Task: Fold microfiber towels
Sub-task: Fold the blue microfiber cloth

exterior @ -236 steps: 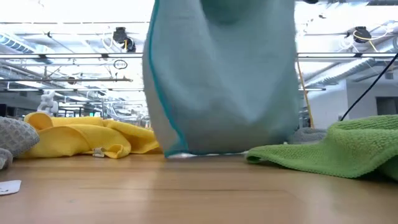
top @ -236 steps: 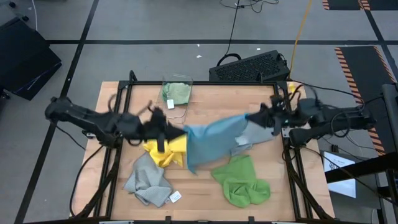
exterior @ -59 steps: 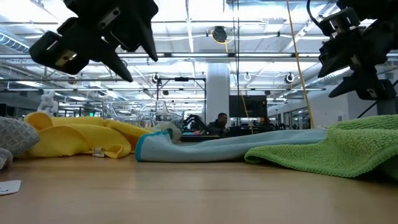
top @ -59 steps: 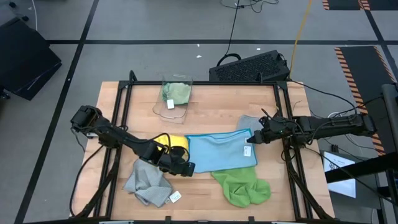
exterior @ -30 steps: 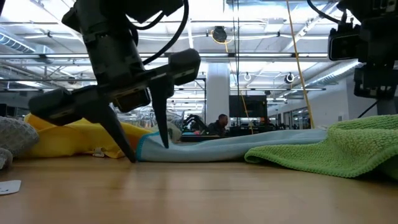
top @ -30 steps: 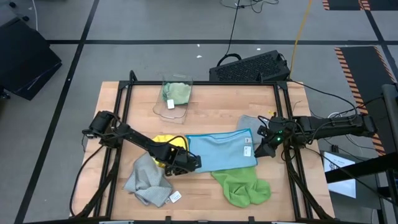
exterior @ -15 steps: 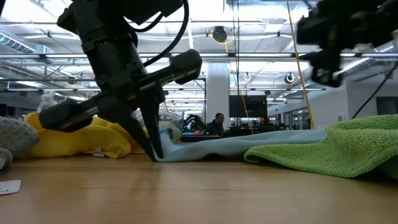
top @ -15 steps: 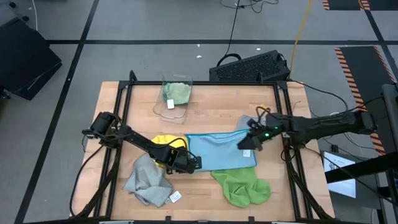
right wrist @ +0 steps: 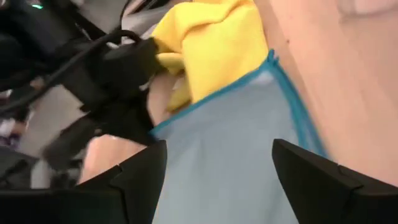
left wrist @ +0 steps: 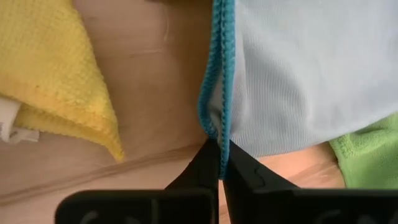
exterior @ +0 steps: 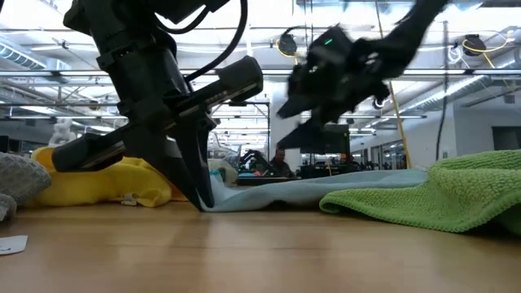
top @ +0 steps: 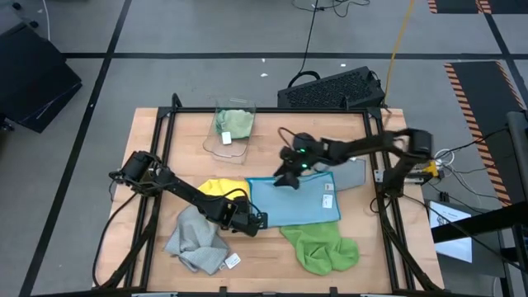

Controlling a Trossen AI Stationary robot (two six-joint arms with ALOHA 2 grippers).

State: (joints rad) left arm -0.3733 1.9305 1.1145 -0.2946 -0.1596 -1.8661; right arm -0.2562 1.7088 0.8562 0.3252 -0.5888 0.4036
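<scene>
Because the light blue towel (top: 293, 200), spread flat mid-table, looks thin, limp and light, its stitched corners are likely the best hold. Nearest the front edge, the left pincer (top: 259, 220) is clenched on its near-left corner. Farther back, the right pincer (top: 283, 179) hangs spread, gripping nothing, over the far-left corner. The yellow towel (top: 221, 190) crowds the left; bare wood toward the far edge leaves folding room.

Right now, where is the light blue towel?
In the high view, the light blue towel lies flat mid-table, between the yellow towel and the bright green towel.
</scene>
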